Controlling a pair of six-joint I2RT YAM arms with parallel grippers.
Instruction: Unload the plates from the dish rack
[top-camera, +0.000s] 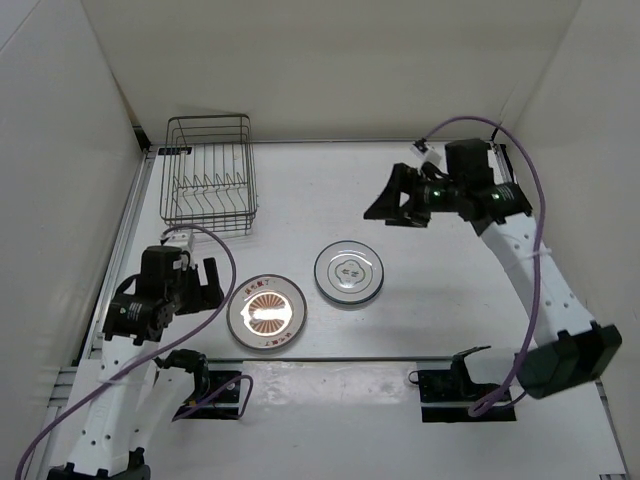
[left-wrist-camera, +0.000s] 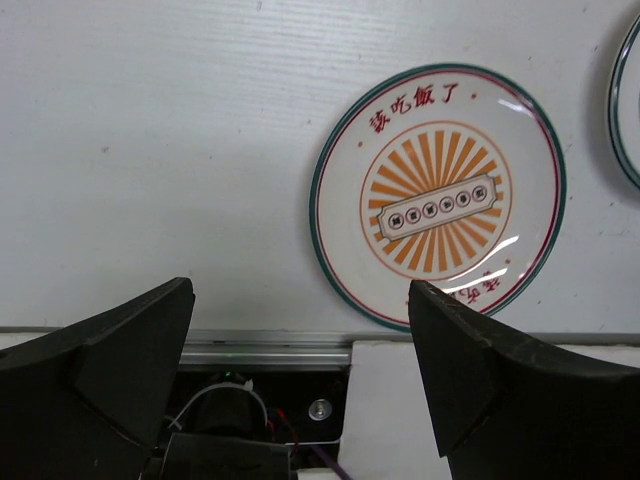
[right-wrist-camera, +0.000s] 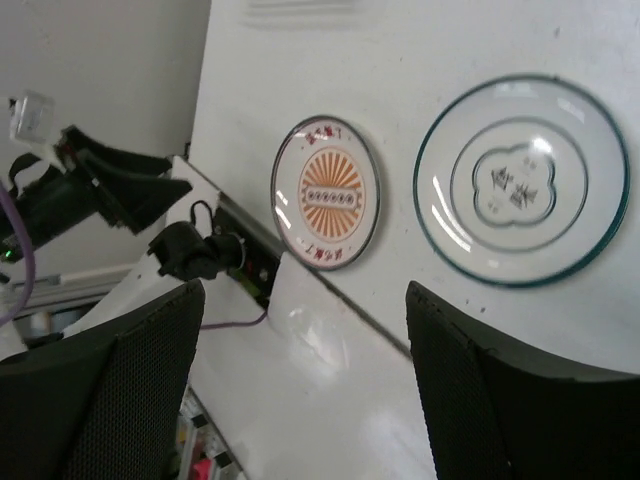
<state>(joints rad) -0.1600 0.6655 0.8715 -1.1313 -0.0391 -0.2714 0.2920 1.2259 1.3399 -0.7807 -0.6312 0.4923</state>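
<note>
Both sets of jaws stand wide apart and hold nothing. The left jaws hang at the lower left of the overhead frame, just left of the sunburst plate (top-camera: 267, 312). The right jaws hover at upper right, well apart from the ringed plate (top-camera: 350, 271). Both plates lie flat on the table (top-camera: 330, 190) near centre frame. The dish rack (top-camera: 248, 175), upper left, shows no plate in it. Whether a third plate lies beneath the ringed one cannot be told. Judgement: unloading looks finished or nearly so. The next move calls only for confirming the plate count and keeping both arms off the plates.
</note>
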